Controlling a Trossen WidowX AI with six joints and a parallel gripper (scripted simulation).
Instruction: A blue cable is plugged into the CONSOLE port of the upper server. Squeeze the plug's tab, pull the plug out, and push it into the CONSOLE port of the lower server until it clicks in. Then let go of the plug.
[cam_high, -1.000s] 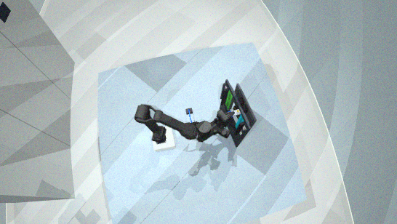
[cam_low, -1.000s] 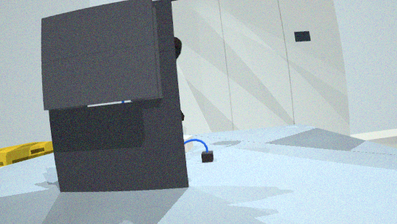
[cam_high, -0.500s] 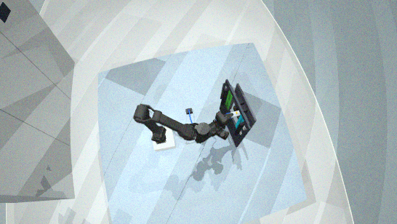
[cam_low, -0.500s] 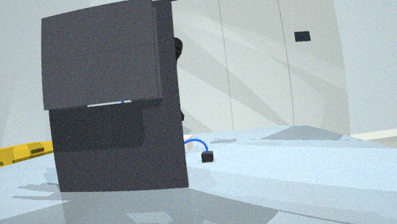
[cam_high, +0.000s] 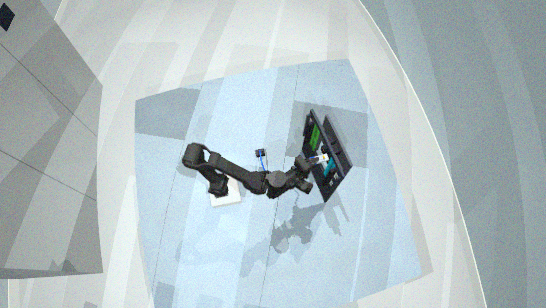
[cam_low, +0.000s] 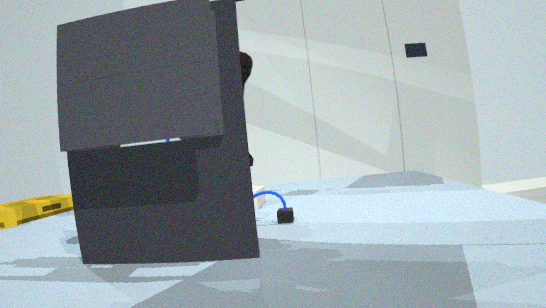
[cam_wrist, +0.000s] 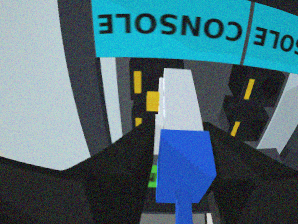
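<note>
The gripper (cam_high: 316, 159) (cam_wrist: 176, 128) had clamped the plug (cam_wrist: 184, 100), pointing toward twelve below the CONSOLE label (cam_wrist: 170, 29); its body looked light and rigid, best gripped by the sides, the cable (cam_high: 263, 161) (cam_low: 270, 192) (cam_wrist: 183, 212) flexible.

In the exterior view, a dark panel (cam_low: 140, 80) hides nearly all of the arm (cam_high: 240, 175) (cam_low: 246, 66) behind it. In the wrist view, the right-hand turquoise label (cam_wrist: 275, 35) is cut off by the picture's edge, and the blue cable (cam_wrist: 184, 212) runs out of the bottom. From the top, the port markings are too small to read.
</note>
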